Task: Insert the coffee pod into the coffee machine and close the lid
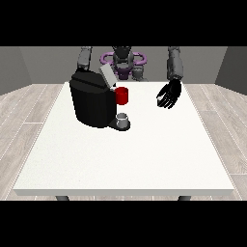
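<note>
Small grey cup on base of bulky black coffee machine (pixel 91 102), below red thing at the machine (pixel 122 95). Grey lid (pixel 107 75) up. Hand at view's right (pixel 169 94) open, empty, well apart from machine; other hand unseen. Insert step apparently pending: reach pod, grasp.

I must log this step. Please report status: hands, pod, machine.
Robot hand at view's right open, above table, holding nothing. Other hand hidden. Grey thing at coffee machine base. Lid up.
</note>
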Robot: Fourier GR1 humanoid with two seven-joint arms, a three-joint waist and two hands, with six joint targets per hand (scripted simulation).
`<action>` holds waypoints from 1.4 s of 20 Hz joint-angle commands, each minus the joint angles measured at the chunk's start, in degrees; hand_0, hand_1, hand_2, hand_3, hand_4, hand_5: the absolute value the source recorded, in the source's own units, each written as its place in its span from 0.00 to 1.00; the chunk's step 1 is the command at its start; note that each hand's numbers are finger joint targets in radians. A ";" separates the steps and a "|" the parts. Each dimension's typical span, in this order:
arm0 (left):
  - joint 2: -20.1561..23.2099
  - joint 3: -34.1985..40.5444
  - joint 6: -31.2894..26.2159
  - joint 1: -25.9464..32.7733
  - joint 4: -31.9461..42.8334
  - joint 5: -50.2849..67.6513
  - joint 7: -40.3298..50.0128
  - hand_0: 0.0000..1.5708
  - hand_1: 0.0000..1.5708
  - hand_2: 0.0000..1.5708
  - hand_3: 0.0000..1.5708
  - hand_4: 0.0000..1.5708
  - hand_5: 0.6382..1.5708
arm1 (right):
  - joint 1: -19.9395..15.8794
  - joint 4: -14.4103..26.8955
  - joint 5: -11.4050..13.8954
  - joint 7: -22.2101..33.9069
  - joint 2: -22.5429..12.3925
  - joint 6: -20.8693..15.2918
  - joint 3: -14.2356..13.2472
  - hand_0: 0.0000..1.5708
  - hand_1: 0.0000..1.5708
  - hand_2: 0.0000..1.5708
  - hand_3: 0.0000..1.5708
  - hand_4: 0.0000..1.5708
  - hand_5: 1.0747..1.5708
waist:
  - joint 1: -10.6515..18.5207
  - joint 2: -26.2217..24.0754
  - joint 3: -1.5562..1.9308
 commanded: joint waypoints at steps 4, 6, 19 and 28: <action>-0.38 -3.98 2.05 -3.05 4.10 -8.38 1.98 0.48 0.48 0.61 0.52 0.22 1.00 | -0.66 3.80 -1.17 -3.37 0.08 1.00 -0.89 0.00 0.00 0.00 0.00 0.00 1.00 | -0.89 0.12 0.03; 1.54 -5.31 -0.13 -2.26 5.62 -10.20 1.47 0.56 0.56 0.65 0.56 0.22 1.00 | -0.88 3.72 -1.40 -2.57 -0.45 1.15 -1.46 0.00 0.00 0.00 0.00 0.00 1.00 | -0.62 -0.22 0.03; -2.47 -5.43 1.37 -3.98 11.98 -15.83 -2.27 0.73 0.73 0.80 0.74 0.30 1.00 | 0.09 7.05 2.82 1.53 -0.54 -3.95 -1.01 0.00 0.00 0.00 0.00 0.00 1.00 | 1.87 -5.15 0.00; -5.18 -1.27 -13.24 -12.25 8.73 -8.63 0.11 0.90 0.90 0.90 0.85 0.33 1.00 | -0.62 12.82 1.85 -2.21 -1.89 -2.59 -2.95 0.00 0.00 0.00 0.00 0.00 1.00 | 2.83 -8.19 0.04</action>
